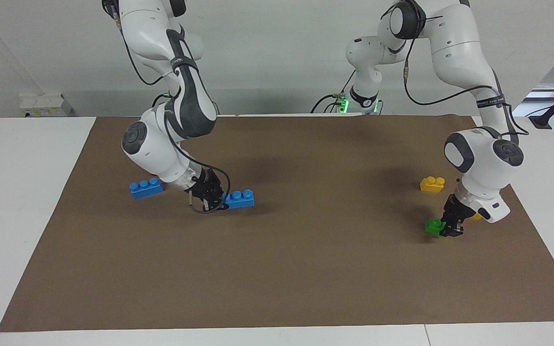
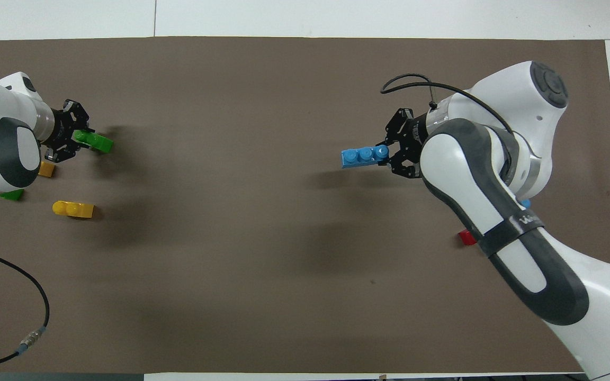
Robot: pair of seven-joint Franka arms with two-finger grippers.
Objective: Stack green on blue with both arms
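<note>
Right gripper [image 1: 217, 201] is clenched on one end of the blue brick [image 1: 240, 199], carried above mid-mat, long axis running toward the left arm's end. There, left gripper [image 1: 450, 227] is closing on the green brick [image 1: 434, 226] at mat level, well apart

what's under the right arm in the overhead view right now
In the overhead view the right arm covers most of a blue brick and a red piece; only slivers show. The facing view shows that blue brick whole, no red pieces.

Both arms [image 1: 176, 96] bent low over the table, wrists angled down, right jaws clamped, left jaws still closing.
</note>
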